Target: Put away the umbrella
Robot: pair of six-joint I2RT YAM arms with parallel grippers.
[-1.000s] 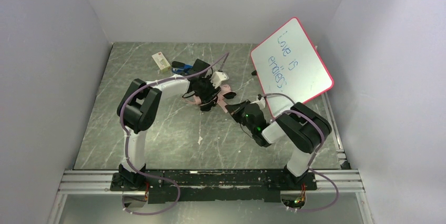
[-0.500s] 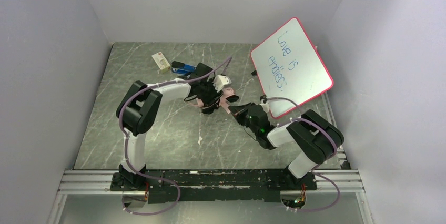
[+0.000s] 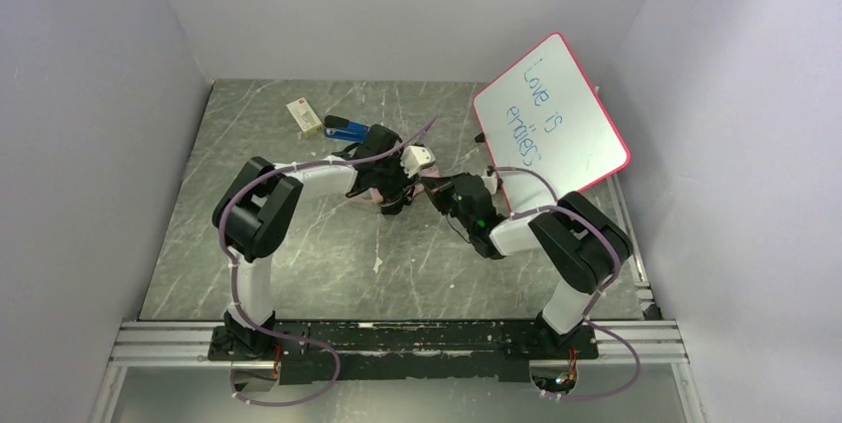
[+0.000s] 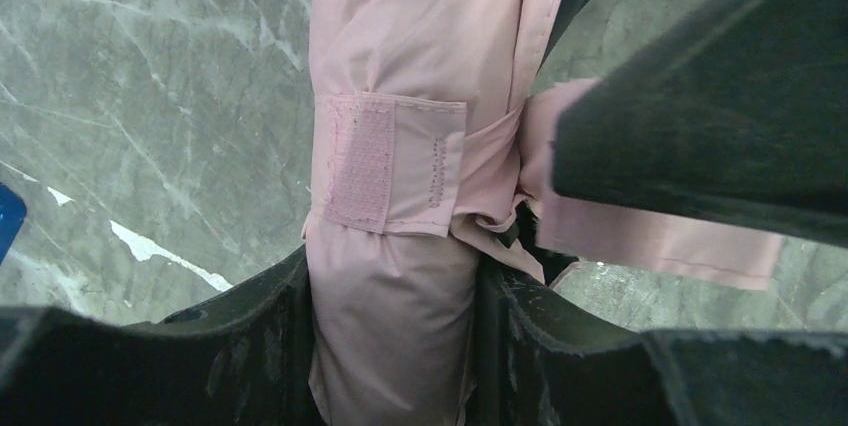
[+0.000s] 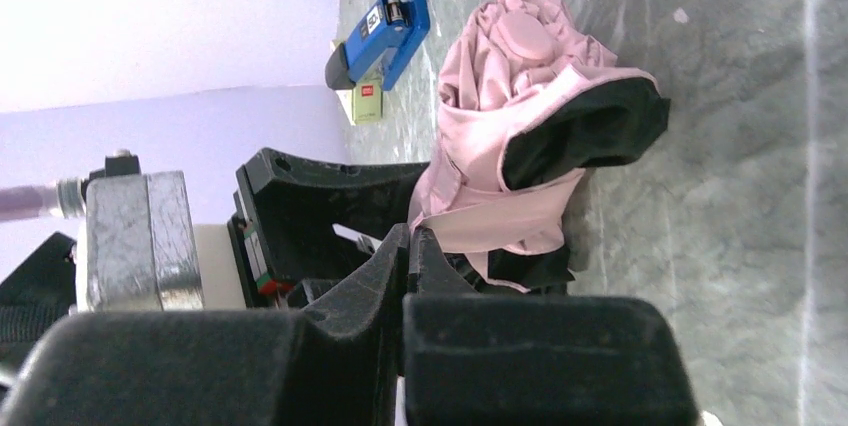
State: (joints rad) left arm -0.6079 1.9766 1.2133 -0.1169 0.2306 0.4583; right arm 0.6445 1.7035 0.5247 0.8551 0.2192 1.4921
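Left gripper (image 4: 392, 341) pinches the umbrella (image 4: 395, 166), its length running straight out between the jaws; right gripper (image 5: 408, 246), pressed together, just beside.

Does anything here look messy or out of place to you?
Yes. The pale pink folding umbrella, clamped in the left gripper, is bundled unevenly: a fold of its black lining bulges out, and a pink fabric strip sticks out loose beside it.

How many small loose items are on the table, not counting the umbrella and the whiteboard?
2: a small cream box toward the table's far-left corner, and a blue device just to its right. Others may be hidden from view.
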